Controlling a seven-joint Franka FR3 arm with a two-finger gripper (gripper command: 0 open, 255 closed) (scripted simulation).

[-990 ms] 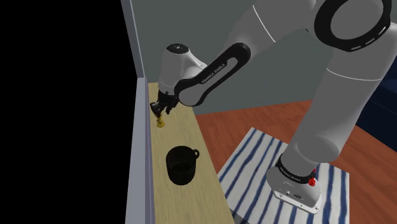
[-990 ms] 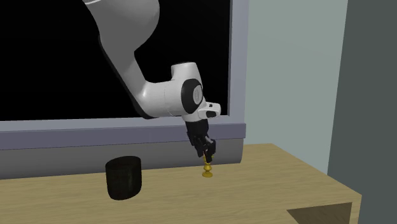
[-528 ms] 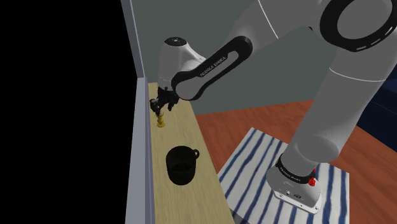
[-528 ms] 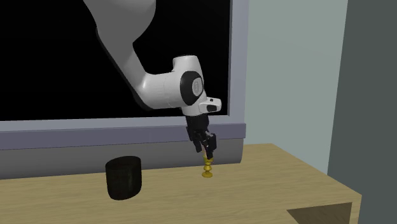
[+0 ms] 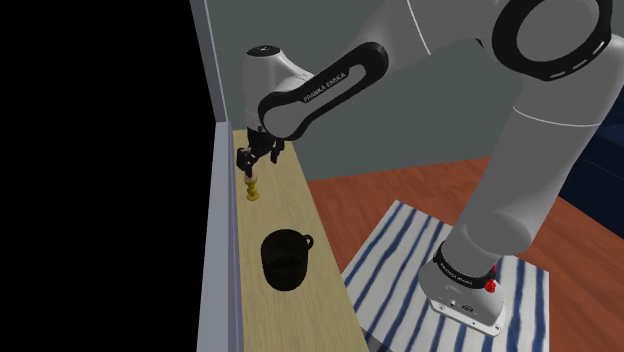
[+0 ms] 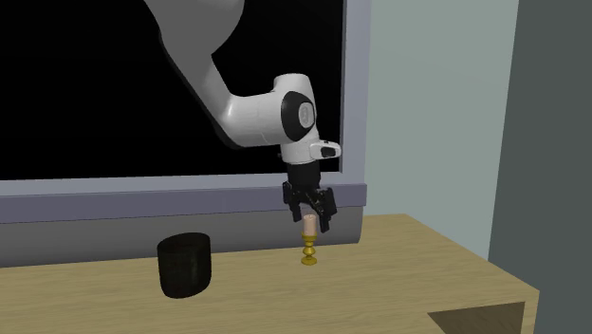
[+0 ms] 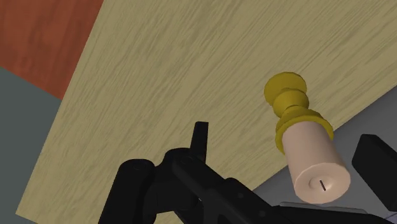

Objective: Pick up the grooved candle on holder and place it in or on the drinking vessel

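While the pale candle (image 7: 310, 156) stands upright in its gold holder on the light wood counter (image 6: 408, 275), the tool (image 6: 310, 223) hangs straight down over it. The tool is released: its black fingers (image 7: 200, 137) stand apart on either side of the candle's top. In the wrist view, one finger is plainly clear of the wax, so nothing is clasped. The holder's base rests on the counter just beside the grey window ledge (image 6: 114, 194), with a black area beyond the ledge. A black cup (image 6: 185, 266) with a handle sits on the same counter, well apart from the candle toward the second exterior view's left. In the shoulder view, a blue-and-white striped rug (image 5: 400, 260) lies on the reddish floor beside the counter.
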